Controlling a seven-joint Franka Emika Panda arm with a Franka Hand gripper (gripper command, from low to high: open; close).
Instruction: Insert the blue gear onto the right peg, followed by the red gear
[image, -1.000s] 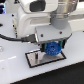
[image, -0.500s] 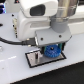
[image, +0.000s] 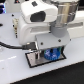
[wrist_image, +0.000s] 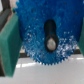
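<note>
Tool (image: 51, 52) lowered blue gear (image: 50, 54) slightly

From my station I see a plain white tabletop (image: 12, 70) filling the exterior view. At the far side, along the top of that view, runs a dark background strip (image: 75, 4). A thin black cable (image: 7, 46) trails across the white surface on the exterior view's left. Near the top left corner sits a small dark object (image: 4, 10), too blurred to identify.

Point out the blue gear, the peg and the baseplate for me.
blue gear (wrist_image: 35, 32): wrist view, on its toothed blue face.
peg (wrist_image: 50, 44): wrist view, tip seen through the gear's centre hole.
baseplate (image: 33, 60): exterior view, bare grey surface.
</note>
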